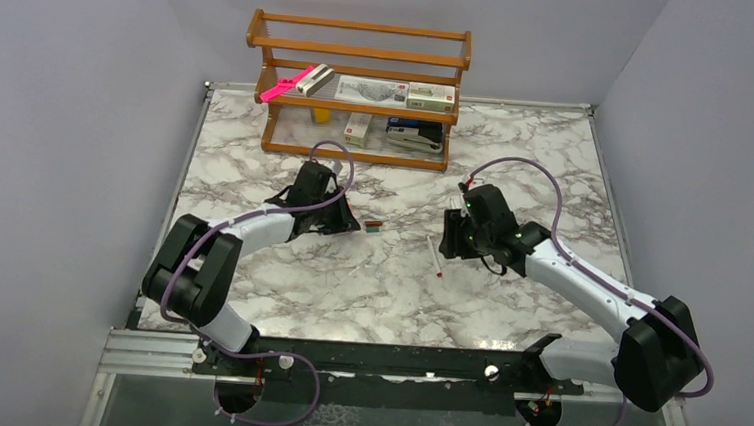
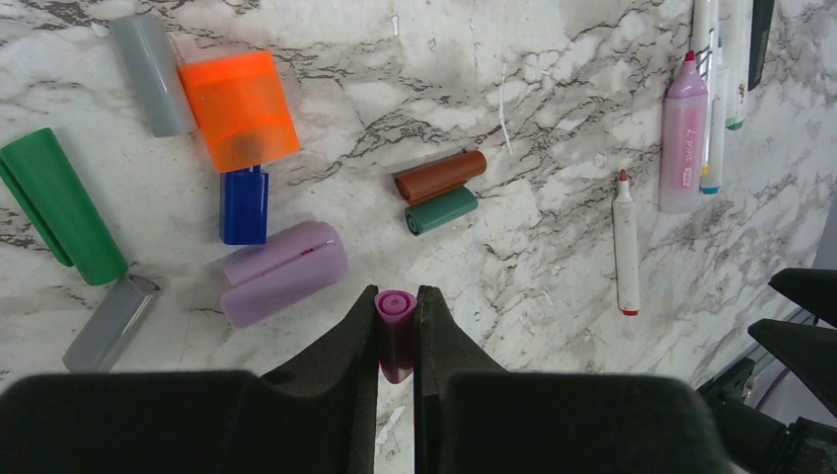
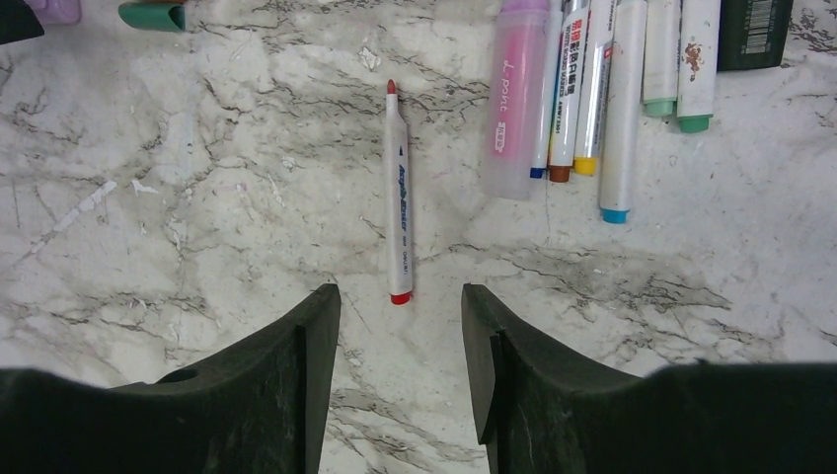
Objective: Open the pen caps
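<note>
Left gripper [image 2: 397, 298] fingers pinch shut on a magenta pen cap [image 2: 396, 331]. A slack hold could let it slip and roll among the loose caps on the marble table [image 2: 553, 118]: green cap [image 2: 59, 207], orange cap [image 2: 240, 111], blue cap [image 2: 244, 204], lilac cap [image 2: 284, 273] (just beside the fingers, easily knocked), brown cap [image 2: 440, 176], teal cap [image 2: 441, 210]. Centre: an uncapped red-tipped marker [image 3: 399, 197] lies alone and would probably roll if nudged. Right gripper [image 3: 400, 292], jaws apart and empty, hovers over it. The pen row [image 3: 592, 89] crowds any reach to the right.
</note>
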Available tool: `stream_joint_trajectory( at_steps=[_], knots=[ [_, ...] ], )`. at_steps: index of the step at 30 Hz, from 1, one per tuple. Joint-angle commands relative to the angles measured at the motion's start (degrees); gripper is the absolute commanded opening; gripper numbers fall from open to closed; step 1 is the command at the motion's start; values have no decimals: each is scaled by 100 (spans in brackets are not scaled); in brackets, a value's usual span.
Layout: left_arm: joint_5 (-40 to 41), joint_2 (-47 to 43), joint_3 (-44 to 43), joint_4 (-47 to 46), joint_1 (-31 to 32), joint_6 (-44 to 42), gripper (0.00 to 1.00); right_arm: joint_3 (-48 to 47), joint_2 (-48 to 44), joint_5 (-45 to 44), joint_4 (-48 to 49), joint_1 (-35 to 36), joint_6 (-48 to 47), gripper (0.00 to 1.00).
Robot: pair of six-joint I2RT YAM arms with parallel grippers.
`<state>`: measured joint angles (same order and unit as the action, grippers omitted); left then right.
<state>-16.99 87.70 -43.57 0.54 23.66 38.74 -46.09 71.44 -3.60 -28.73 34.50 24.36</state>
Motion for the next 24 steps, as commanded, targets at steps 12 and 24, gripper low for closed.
stream_joint_trajectory(
  at_steps=[12,24],
  knots=[
    [398,48,-415,30,-63,-340,38,36,-130,-244,69,-123,136,50],
    [447,-917,-412,301,-64,-418,99,4,-210,-371,80,-182,202,52]
  ],
)
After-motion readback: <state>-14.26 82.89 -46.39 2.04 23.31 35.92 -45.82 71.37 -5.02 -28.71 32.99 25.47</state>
